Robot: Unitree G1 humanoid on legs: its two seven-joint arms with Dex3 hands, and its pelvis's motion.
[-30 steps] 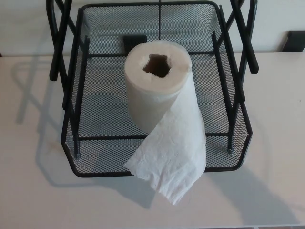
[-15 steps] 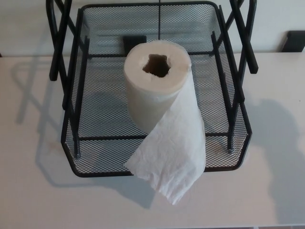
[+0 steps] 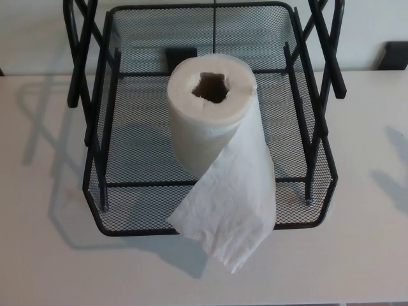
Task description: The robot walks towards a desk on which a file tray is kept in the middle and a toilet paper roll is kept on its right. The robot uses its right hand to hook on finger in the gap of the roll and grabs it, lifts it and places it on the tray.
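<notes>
Black mesh tray (image 3: pixel 105 191): one, wire, set in the middle of the desk, with crossed black bars rising at its left and right sides.
White paper roll (image 3: pixel 207 121): one, standing upright on the tray floor, near the middle, hollow core facing up.
Loose sheet (image 3: pixel 229 210): one tail, hanging down from the roll's right side, draped over the tray's front rim and ending on the desk (crumpled at the tip).
Desk (image 3: pixel 44 255): one, pale, matte; carries the tray's shadow at left and a faint grey shadow at the far right edge.
Dark block (image 3: pixel 390 55): one, beyond the desk's back edge at upper right, partly cut off.
Writing: none legible on roll, tray or desk.
Hands: neither left nor right in view, so finger spread cannot be told; nothing touching the roll.
</notes>
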